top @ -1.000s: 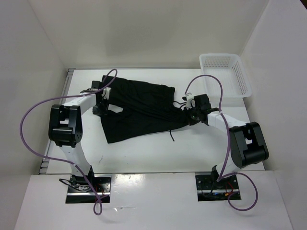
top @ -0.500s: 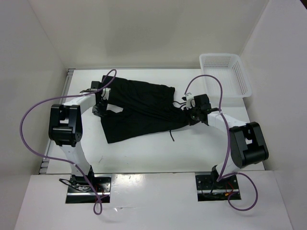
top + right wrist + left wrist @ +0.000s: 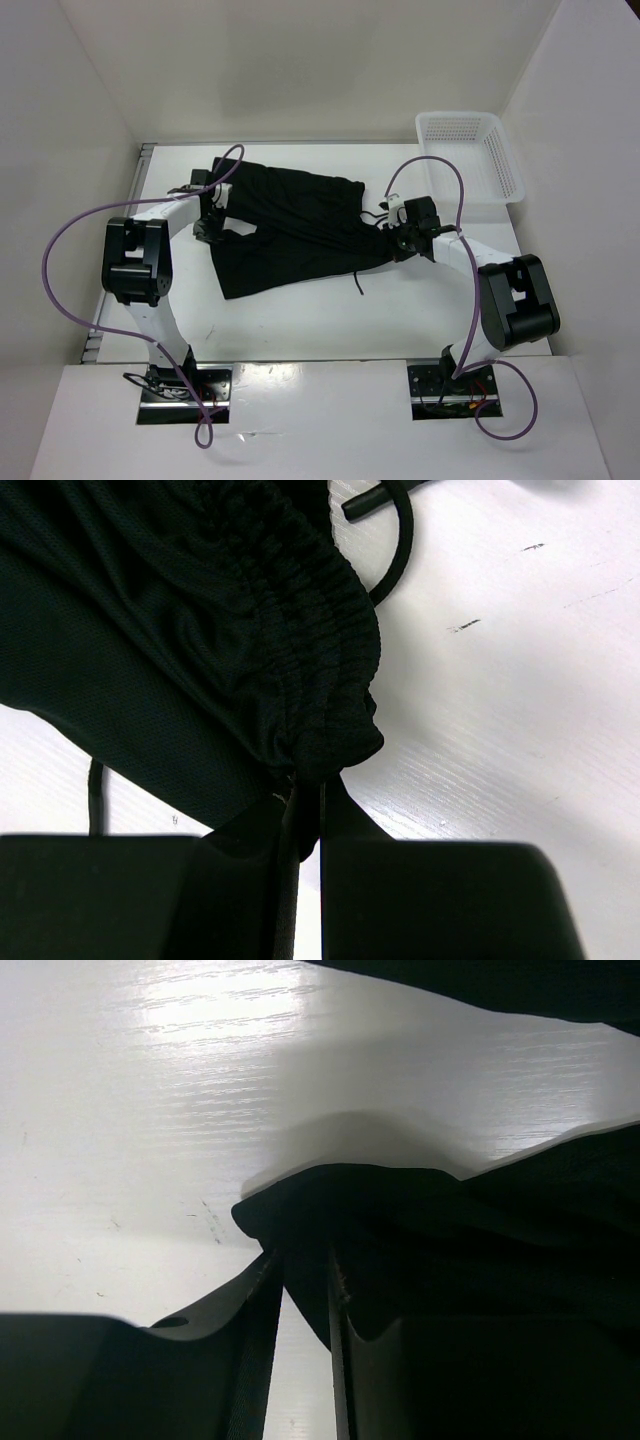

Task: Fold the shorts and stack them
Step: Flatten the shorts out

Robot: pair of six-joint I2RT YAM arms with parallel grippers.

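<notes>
Inspector: Grip status, left to right?

Operator: Left gripper (image 3: 300,1265) is still part open around a fabric corner at the leg end of the shorts (image 3: 300,225), at their 9 o'clock. Right gripper (image 3: 308,795) is pinched onto the gathered waistband at 3 o'clock. The garment lies spread out in the middle of the table (image 3: 330,320), with the basket (image 3: 505,170) well apart at 1 o'clock.

Inspector: Handling?

Operator: I judge it light, limp and slightly slick. It will sag and drag between my two holds, so the edges and the thick waistband are the places to take it. The drawstring (image 3: 395,540) may trail.

Inspector: Differences between views?

Operator: Overhead gives me the whole outline and both arms, but the wrists hide the jaws. Only the wrist cameras confirm fabric between the fingers. The right one also shows the elastic ruching.
</notes>
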